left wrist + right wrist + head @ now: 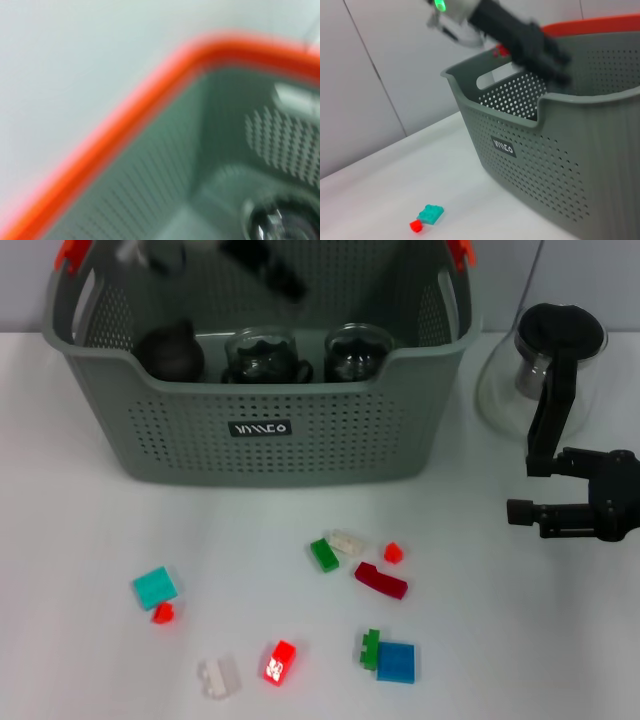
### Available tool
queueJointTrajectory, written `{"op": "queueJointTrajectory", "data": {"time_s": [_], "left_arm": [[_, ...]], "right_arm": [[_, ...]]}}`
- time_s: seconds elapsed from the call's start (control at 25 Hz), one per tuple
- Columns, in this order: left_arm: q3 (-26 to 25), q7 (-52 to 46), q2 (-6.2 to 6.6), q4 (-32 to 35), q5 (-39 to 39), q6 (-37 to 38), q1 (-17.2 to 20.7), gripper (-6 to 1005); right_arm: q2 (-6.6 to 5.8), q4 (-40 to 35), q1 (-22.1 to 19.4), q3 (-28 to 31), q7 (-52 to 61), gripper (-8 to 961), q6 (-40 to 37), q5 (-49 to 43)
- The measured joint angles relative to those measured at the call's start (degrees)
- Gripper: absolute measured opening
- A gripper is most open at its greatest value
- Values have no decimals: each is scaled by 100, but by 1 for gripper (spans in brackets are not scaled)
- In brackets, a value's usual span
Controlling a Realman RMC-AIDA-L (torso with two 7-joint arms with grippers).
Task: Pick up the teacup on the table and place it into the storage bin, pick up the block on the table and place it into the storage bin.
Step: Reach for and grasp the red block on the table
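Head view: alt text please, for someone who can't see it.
A grey-green storage bin on a white table holds two glass vessels and a dark opaque object, with the left gripper above its inside. Small coloured blocks, such as a teal block, lie scattered in front. The right gripper hovers beside a glass pot.

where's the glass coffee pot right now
In the head view, the glass coffee pot stands on the table at the robot's right, beside the storage bin, behind the right gripper.

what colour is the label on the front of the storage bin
Dark with white lettering, on the grey-green storage bin; the label shows best in the head view.
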Motion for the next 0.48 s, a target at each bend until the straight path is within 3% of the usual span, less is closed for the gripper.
{"op": "queueJointTrajectory", "data": {"time_s": [0.12, 0.24, 0.32, 0.48], "left_arm": [[-521, 16, -51, 976, -329, 338, 158, 525], [-864, 196, -92, 1786, -1238, 861, 430, 622], [-997, 484, -92, 2200, -2255, 1300, 741, 687], [-1097, 1597, -75, 2400, -4703, 2586, 1617, 688]], "right_arm": [[-18, -1, 8, 47, 4, 924, -16, 0], [-45, -19, 40, 73, -2, 924, -55, -1], [-70, -25, 70, 76, -3, 924, -113, 0], [-100, -60, 106, 77, -16, 924, -281, 0]]}}
